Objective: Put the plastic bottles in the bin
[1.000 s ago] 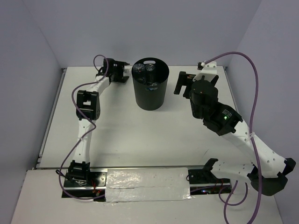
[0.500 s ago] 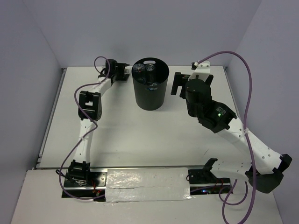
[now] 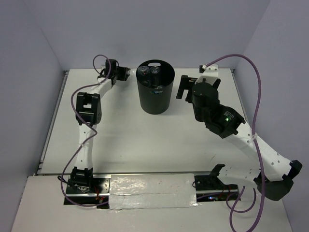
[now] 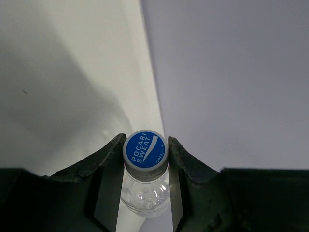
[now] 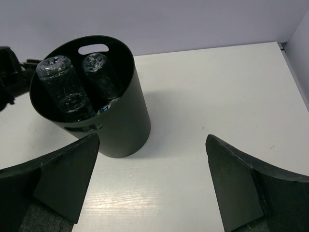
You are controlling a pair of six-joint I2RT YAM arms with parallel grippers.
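Observation:
A clear plastic bottle (image 4: 145, 193) with a blue cap (image 4: 145, 149) is clamped at the cap between the fingers of my left gripper (image 4: 145, 145), which is shut on it. In the top view that gripper (image 3: 123, 74) is at the far left of the table, just left of the bin (image 3: 155, 94). The bin is a black round bucket (image 5: 118, 121), and two clear bottles (image 5: 65, 89) (image 5: 99, 72) stand inside it. My right gripper (image 5: 152, 139) (image 3: 185, 87) is open and empty above the table, right of the bin.
The white table's far edge (image 4: 153, 96) and the grey back wall are close behind the left gripper. Purple cables (image 3: 258, 87) loop over both arms. A strip of silver tape (image 3: 152, 191) runs along the near edge between the arm bases.
My left gripper has shut on the blue-capped bottle and pulled slightly left, away from the bin. The right arm shifted a little to the left, then held still with its jaws open.

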